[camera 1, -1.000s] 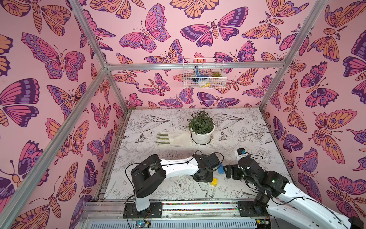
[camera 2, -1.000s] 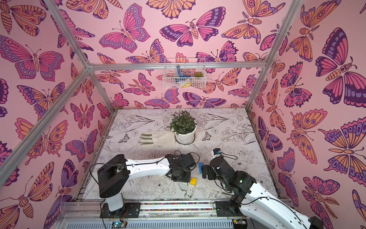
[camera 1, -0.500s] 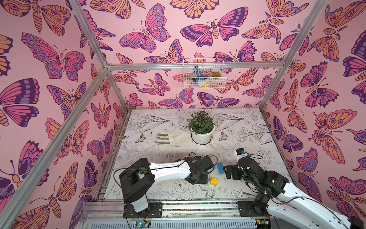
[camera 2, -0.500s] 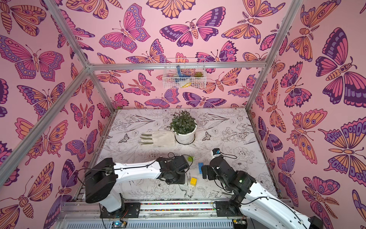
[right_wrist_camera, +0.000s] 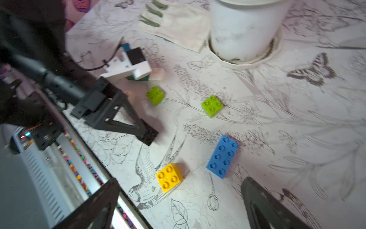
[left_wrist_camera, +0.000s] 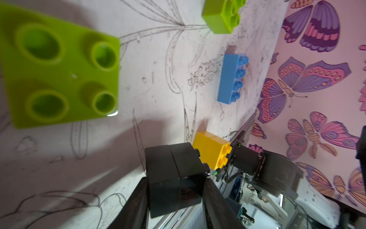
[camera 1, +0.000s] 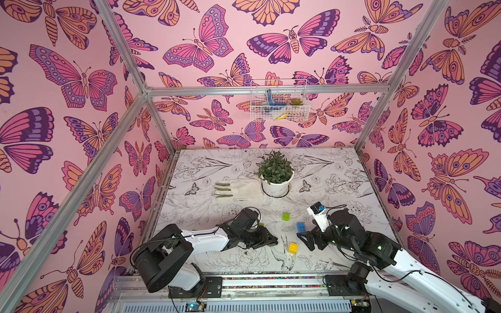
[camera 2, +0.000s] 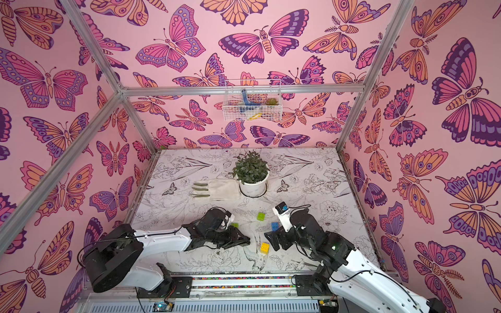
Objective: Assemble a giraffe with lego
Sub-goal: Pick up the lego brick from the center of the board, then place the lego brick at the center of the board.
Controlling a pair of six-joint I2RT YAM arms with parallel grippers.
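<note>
1. Back of the worktop (camera 1: 339, 189): a pale glove (camera 1: 244, 189) lies flat. A white plant pot (camera 1: 276, 187) stands just beside it, to its right.
2. The left tool (camera 1: 272, 239) is low over the front of the worktop, slanting down. In the left wrist view it is clamped on two joined black bricks (left_wrist_camera: 174, 174).
3. By the left wrist sits a lime brick (right_wrist_camera: 155, 95), studs up. A dark green brick (right_wrist_camera: 138, 78) and a white brick (right_wrist_camera: 158, 74) lie partly hidden under that wrist's camera mount.
4. Further right a second lime brick (camera 1: 286, 216) stands alone, studs up.
5. The yellow brick (camera 1: 292, 248) rests between the two tools, with a small gap to the black bricks.
6. The long blue brick (camera 1: 300, 227) lies flat, studs up, behind the yellow brick and near the right tool.
7. The right tool (camera 1: 305, 241) has its fingers wide apart, gripping nothing, well above the worktop.
8. All the lego lies loose on the worktop, apart from the joined black pair.
</note>
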